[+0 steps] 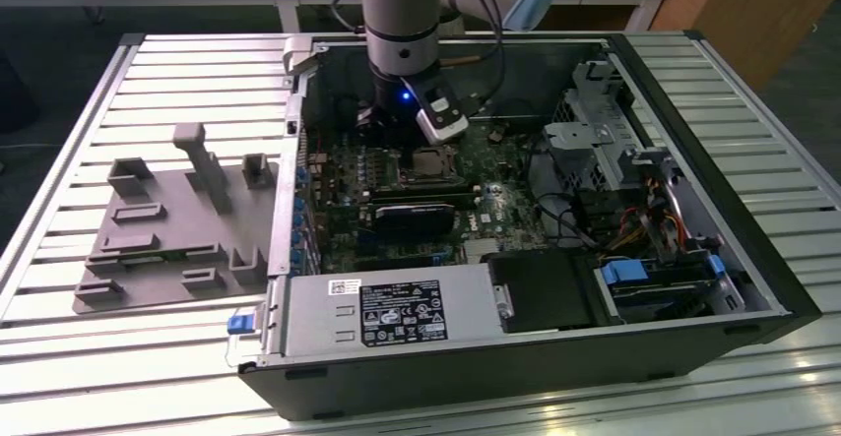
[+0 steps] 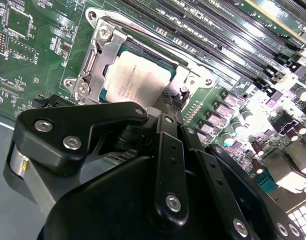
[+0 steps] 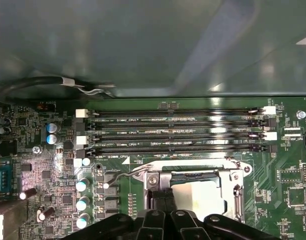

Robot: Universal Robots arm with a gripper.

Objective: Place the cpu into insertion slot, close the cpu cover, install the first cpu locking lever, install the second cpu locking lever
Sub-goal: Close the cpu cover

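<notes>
Seemingly at the locking step — cpu (image 2: 138, 80) seated, cover (image 2: 100, 47) down, gripper (image 3: 161, 199) pinched together at its edge — wanting a steady press.

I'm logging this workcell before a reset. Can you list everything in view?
slatted table: one, silver, under everything.
computer case: one, black, open, on the table.
fixture block: one, grey, on the table, at the exterior view's left of the case.
power supply: one, silver, inside the case.
motherboard: one, green, inside the case.
memory slots: four, black, beside the cpu cover.
cpu cover: one, silver, flat around the cpu.
cpu: one, silver-grey, in the cover's window.
arm: one, grey, reaching into the case.
gripper: one, black, at the cover's edge.
</notes>
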